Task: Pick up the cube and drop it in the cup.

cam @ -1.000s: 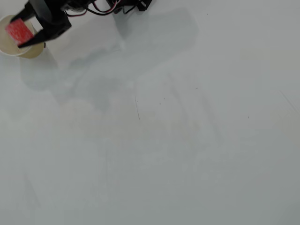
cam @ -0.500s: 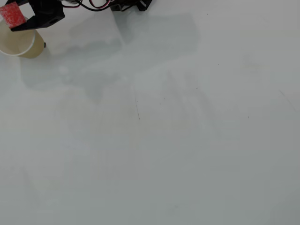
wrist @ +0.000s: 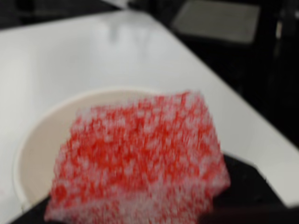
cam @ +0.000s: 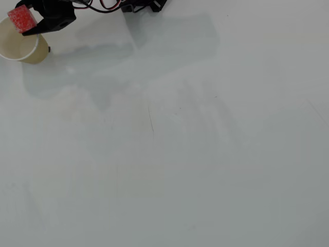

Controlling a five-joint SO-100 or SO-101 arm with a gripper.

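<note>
Gripper (cam: 26,21) is clamped on the cube (cam: 22,19), hanging it by the cup (cam: 15,45) rim so it'll drop inside.

We see the arm (cam: 92,5) only along the top edge of the overhead view: matte black, angular plastic parts with red and black cables looping between them. Our gripper (cam: 32,20) is the same black, its fingers blocky and flat-sided. In the wrist view, a dark black finger edge (wrist: 243,186) shows, blurred
</note>
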